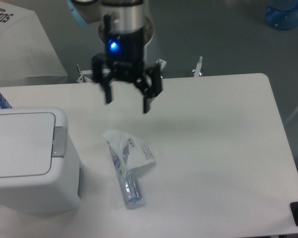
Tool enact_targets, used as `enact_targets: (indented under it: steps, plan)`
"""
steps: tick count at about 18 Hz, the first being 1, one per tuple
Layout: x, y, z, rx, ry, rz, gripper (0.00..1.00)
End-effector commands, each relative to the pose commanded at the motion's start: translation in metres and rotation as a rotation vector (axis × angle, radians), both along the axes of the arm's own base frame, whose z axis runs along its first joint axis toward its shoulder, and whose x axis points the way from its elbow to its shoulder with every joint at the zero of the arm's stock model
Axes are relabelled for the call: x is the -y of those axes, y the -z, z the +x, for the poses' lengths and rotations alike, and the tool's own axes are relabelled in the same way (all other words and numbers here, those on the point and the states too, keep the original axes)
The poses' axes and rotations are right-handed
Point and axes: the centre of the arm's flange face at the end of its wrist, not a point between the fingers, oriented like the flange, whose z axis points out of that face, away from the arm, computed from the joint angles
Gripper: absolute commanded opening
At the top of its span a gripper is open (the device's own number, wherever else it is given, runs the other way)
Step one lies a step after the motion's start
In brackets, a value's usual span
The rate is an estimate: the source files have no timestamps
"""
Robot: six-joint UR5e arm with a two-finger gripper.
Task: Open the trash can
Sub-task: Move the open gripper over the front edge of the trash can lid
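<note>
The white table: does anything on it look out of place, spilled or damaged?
One thing stands out: a crumpled clear plastic wrapper lies loose on the white table, right of the large white plastic trash can, like litter. The can's flat lid is shut and looks intact. The black two-finger gripper hangs open above the table, holding nothing.
</note>
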Motion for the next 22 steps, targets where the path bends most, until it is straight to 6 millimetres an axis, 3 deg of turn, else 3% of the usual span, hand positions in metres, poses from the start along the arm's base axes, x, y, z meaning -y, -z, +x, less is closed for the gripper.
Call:
enact_targets:
  steps: [6, 16, 22]
  plan:
    - [-0.015, 0.021, 0.009, 0.169, -0.163, 0.048, 1.0]
    - [-0.018, 0.033, 0.008, 0.202, -0.199, 0.036, 1.0]
    - [-0.027, 0.041, 0.017, 0.209, -0.181, 0.022, 1.0]
